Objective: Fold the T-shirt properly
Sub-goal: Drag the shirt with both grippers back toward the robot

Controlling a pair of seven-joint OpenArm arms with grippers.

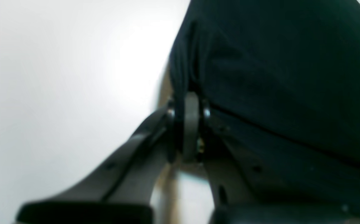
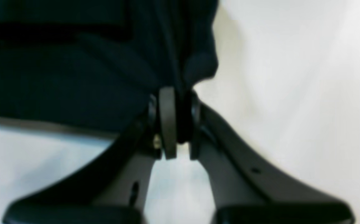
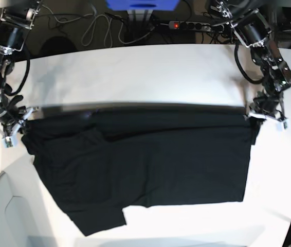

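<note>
Currently the black T-shirt (image 3: 150, 159) lies on the white counter (image 3: 161, 72), spread broad across the lower half of the base view. Long straight edge at the arms' side, running left to right between the two claws; the widest extent follows that line. Left part of the shirt, as seen in the base view, slants down toward the bottom of the view, ending in a squared flap near the bottom edge (a sleeve or a hem corner, cannot tell which). Opposite side ends in a fairly square corner. Left claw (image 1: 187, 127) narrow, pinching cloth at one end of the long edge; right claw (image 2: 178, 121) likewise, closed on bunched cloth at the other end. Look of the cloth: plain black, print not showing. A raised ridge runs along the gripped edge, with creases fanning from the right claw's end and a fold line slanting away from the left claw. Layers overlap near the right claw, one straight-edged piece lying over another. Outline uneven along the bottom, with a notch beside the flap.
</note>
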